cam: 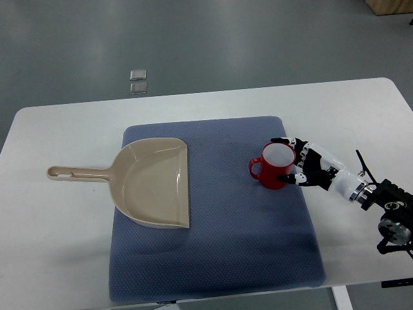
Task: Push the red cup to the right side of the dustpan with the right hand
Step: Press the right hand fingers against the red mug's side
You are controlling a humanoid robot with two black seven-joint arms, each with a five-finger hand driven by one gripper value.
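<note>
Top view. My right hand point(304, 165) reaches in from the right edge and meets the red cup point(275, 166) on its right side; the fingers point(284, 141) are spread and curved along the cup's wall, one above the rim's far side and one at its near side, touching but not clamped around it. The cup stands upright on the blue mat point(251, 232), handle pointing left, to the right of the beige dustpan point(153, 183) and well apart from it. The dustpan lies on the mat's left part, its handle extending left onto the white table point(58, 258).
</note>
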